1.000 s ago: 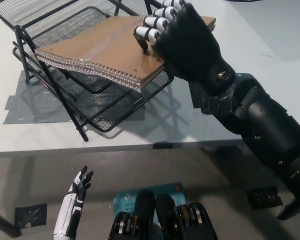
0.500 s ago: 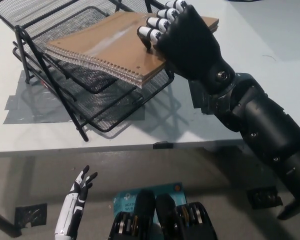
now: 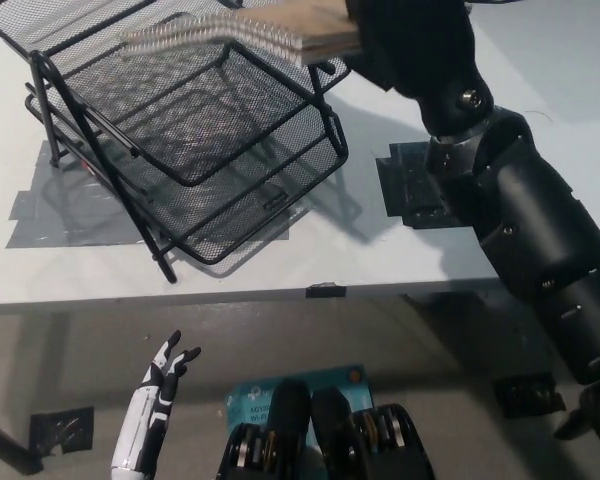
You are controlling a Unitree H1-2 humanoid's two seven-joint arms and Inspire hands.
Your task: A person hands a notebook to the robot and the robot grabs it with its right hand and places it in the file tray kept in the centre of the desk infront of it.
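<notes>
Right hand [image 3: 405, 40]: black, at the frame's top centre, closed on the notebook's right end.
Brown spiral-bound notebook [image 3: 280, 22]: top edge, above the black wire-mesh file tray [image 3: 195, 140].
Left hand [image 3: 160, 385]: white, lower left, fingers spread, empty.
Worktop [image 3: 380, 250]: white.

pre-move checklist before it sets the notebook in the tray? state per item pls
1. Right hand shut on the notebook: ok.
2. Notebook inside the file tray: not ok, it is at the tray's far edge, above the top tier.
3. Top tier free of other items: ok.
4. Tray upright on the desk: ok.
5. Left hand clear, low beside the desk, open: ok.
6. Notebook fully in view: not ok, cut by the picture's top edge.
</notes>
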